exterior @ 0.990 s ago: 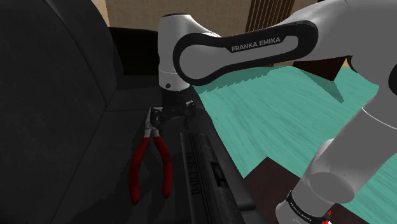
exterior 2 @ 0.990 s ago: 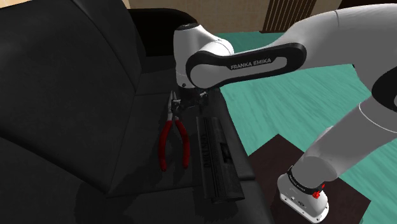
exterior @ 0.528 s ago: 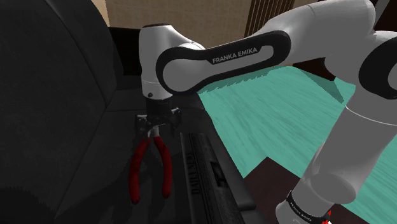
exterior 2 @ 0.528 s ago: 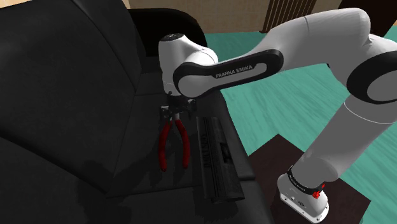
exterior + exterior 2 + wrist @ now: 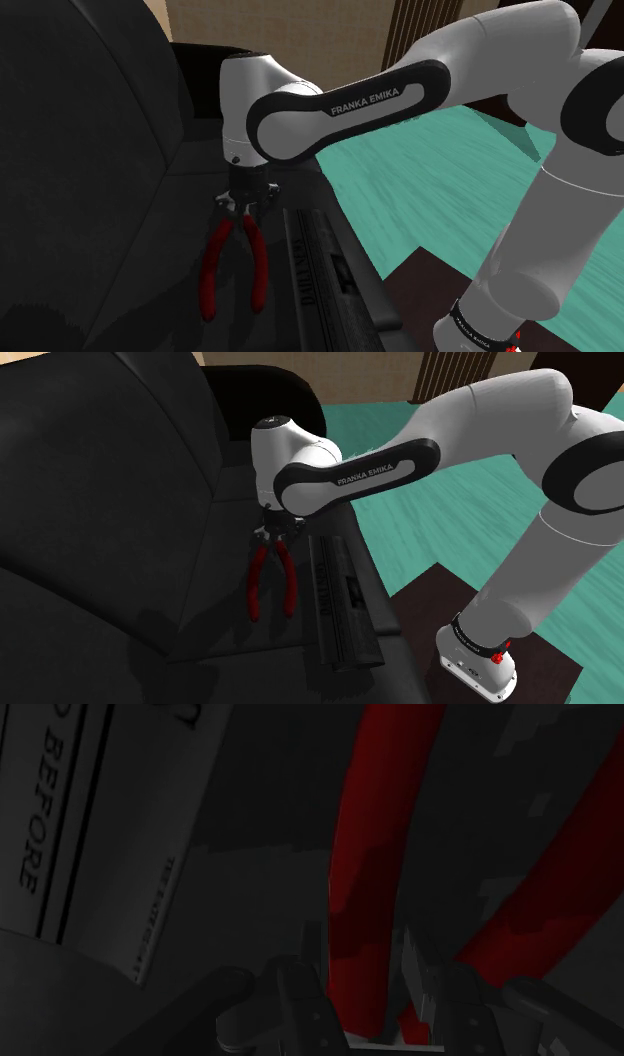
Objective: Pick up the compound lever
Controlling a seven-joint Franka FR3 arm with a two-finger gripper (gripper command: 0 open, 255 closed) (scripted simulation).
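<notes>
The compound lever is a pair of pliers with red handles (image 5: 212, 268) lying flat on the black sofa seat, also seen in the second exterior view (image 5: 258, 588). My gripper (image 5: 243, 205) is down on the pliers close to their pivot, with the white arm arched above it (image 5: 272, 538). In the wrist view my gripper (image 5: 362, 996) is shut on one red handle (image 5: 365, 854), both black fingers pressed against its sides. The other handle (image 5: 560, 894) curves away beside it. The metal jaws of the pliers are hidden under my hand.
A long dark book-like slab (image 5: 315, 282) with printed text (image 5: 40, 814) lies right beside the pliers along the seat's front edge. The black sofa back (image 5: 80, 150) rises close behind. Teal flooring (image 5: 430, 180) lies beyond the seat, and the stand (image 5: 540, 662) sits at lower right.
My hand swung from beside the pliers' head over onto them, sank toward the seat, and the fingers went from wide apart to shut on a red handle.
</notes>
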